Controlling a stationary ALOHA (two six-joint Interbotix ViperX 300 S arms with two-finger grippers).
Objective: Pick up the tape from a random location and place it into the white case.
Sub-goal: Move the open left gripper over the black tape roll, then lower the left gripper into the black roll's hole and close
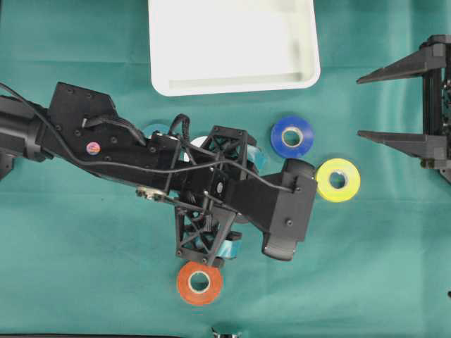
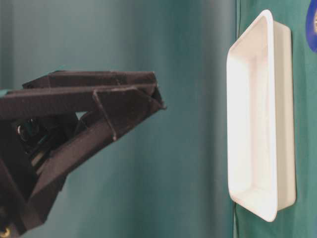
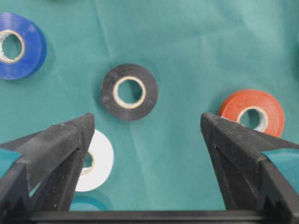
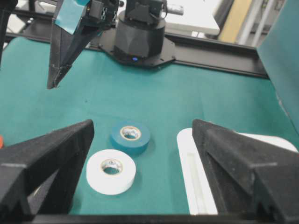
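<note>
Black tape point(image 3: 129, 92) lies flat on the green worktop point(image 3: 187, 56), hole up, just ahead of the left tool point(image 3: 147, 128) and centred between its spread, empty jaws. Its glossy ring shows a pale core. Far off at the worktop's edge, the right tool point(image 1: 380, 105) hangs released too; the white case point(image 1: 232, 77) waits beyond.

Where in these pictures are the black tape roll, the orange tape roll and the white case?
black tape roll point(image 3: 129, 92): left wrist view, on its flat top face.
orange tape roll point(image 1: 199, 283): overhead view, on its ring face.
white case point(image 1: 232, 35): overhead view, on its bare floor.
</note>
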